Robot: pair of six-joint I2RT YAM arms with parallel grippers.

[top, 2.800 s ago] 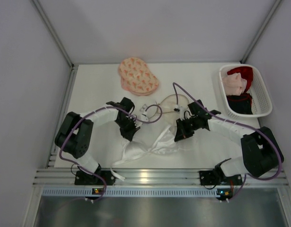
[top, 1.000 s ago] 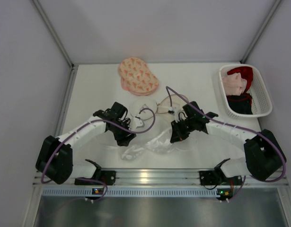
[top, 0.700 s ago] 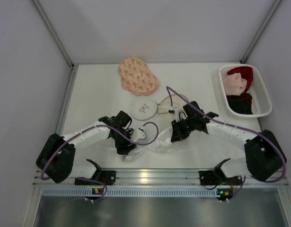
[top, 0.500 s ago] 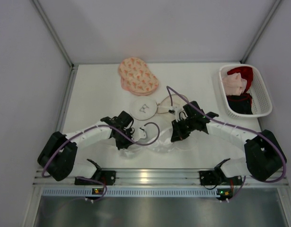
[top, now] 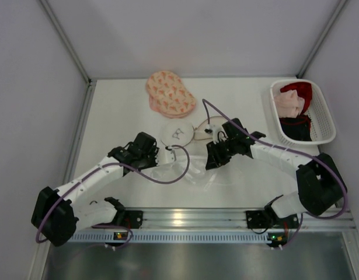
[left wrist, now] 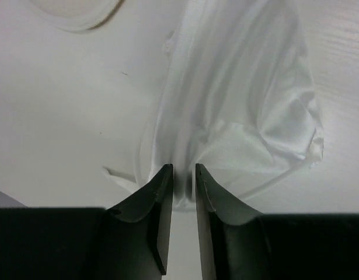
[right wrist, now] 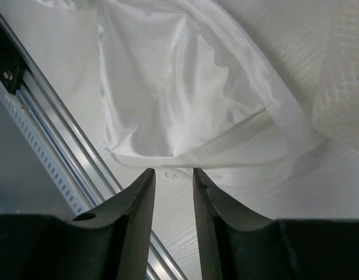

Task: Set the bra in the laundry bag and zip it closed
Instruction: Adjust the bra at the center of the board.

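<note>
Left tool (left wrist: 184, 174) is opening over a gathered fold of the bra (left wrist: 243, 105), which lies crumpled on the table (top: 115, 116) just nearside of the laundry bag (top: 201, 125). The satin looks light, limp and slippery, so bunched folds or a strap seem the best holds. Right tool (right wrist: 174, 175), near the bag, is released and empty.

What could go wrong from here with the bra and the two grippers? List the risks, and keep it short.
1. The left gripper is opening over a thin fold of the white bra. The smooth fabric may slip out when it is lifted.
2. The right gripper is open with nothing between its jaws, so a single pinch by the left one would carry the whole bra.
3. The bra lies close to the front rail, where a trailing edge might snag.
</note>
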